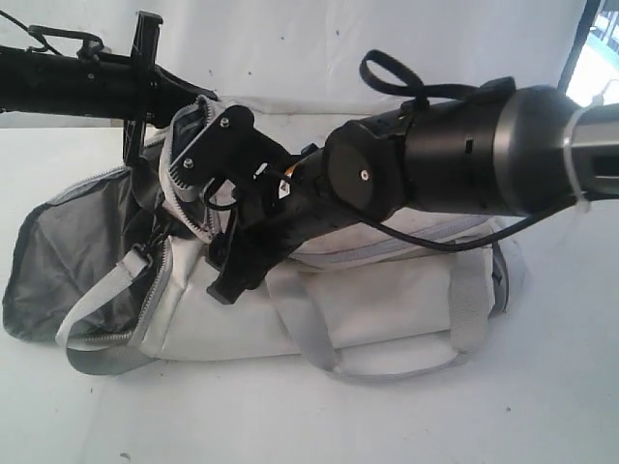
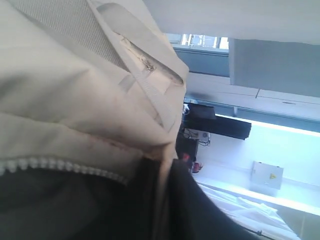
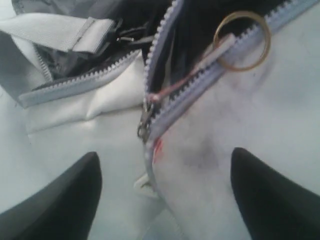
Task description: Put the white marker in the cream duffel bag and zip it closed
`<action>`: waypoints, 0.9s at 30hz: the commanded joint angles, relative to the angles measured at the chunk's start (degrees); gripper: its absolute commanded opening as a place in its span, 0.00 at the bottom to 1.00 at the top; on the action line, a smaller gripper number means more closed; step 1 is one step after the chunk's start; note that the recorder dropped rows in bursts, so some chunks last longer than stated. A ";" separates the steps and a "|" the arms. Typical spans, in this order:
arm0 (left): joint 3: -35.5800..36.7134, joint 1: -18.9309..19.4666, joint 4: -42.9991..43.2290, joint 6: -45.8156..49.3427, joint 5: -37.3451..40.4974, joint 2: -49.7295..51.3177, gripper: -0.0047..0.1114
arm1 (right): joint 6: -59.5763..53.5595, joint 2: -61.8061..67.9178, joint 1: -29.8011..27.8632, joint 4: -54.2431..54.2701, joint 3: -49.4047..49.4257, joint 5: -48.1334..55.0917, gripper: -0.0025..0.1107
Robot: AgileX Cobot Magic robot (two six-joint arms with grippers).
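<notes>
A white table (image 1: pixel 290 425) carries the cream duffel bag (image 1: pixel 387 309), which lies lengthwise across its middle. The bag's grey webbing strap (image 1: pixel 387 367) rests on the table just beside it.

White table (image 1: pixel 542 406), white backdrop (image 1: pixel 319 34) behind; distant yellow-labelled wall box (image 2: pixel 265 173).

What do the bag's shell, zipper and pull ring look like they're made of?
Cream duffel bag: soft woven fabric, matte; it creases and sags. Zipper: likely plastic, pale moulded teeth. Ring: probably metal, brass-coloured with a shine.
</notes>
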 commanded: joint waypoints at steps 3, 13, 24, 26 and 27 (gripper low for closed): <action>-0.44 0.13 -5.94 -3.36 3.13 -0.47 0.04 | -0.83 2.63 0.46 -0.29 0.22 -2.96 0.66; -0.44 0.13 -10.26 -6.82 3.31 -0.47 0.04 | -0.72 3.03 -0.11 -6.02 0.22 0.79 0.58; -0.44 0.13 -14.99 -6.94 4.18 -0.47 0.04 | 0.68 3.16 -5.04 -6.36 0.22 -0.57 0.40; -0.44 0.13 -14.99 -6.94 4.18 -0.47 0.04 | 1.47 3.25 -5.04 -6.36 0.22 -0.57 0.39; -0.44 0.13 -14.99 -6.94 4.18 -0.47 0.04 | 1.88 3.28 -5.04 -6.36 0.22 -0.57 0.39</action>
